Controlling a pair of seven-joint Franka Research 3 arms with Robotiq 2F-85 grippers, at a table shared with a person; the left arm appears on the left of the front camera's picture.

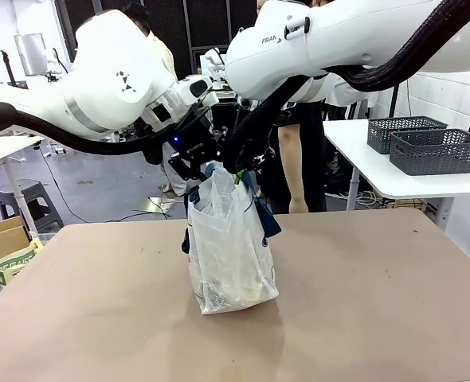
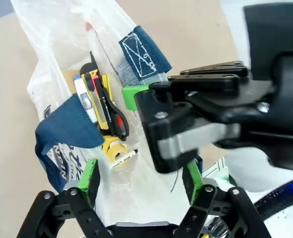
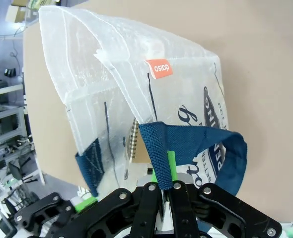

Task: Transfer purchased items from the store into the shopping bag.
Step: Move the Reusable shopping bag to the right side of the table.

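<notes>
**Colours in and around the shopping bag**

We see the shopping bag (image 1: 231,255) as translucent milky white. Its strap handles (image 3: 186,136) are navy with white cross-stitching. On its side sits a navy logo (image 3: 213,111) with white lettering, and on its seam an orange tag (image 3: 159,68). Inside it lie a yellow, black and red tool (image 2: 102,106) and a yellow roll (image 2: 115,148). Beneath it the table (image 1: 378,302) is plain tan. Behind it two baskets (image 1: 438,150) show dark grey lattice.

Your right gripper (image 3: 165,178) pinched tight on the navy strap (image 3: 196,136) of the see-through white bag (image 3: 111,64), orange tag (image 3: 159,68) on its seam, navy lettering (image 3: 211,116) on its side, a spiral-bound brown pad (image 3: 134,146) inside, tan table (image 3: 265,59) behind it.
</notes>
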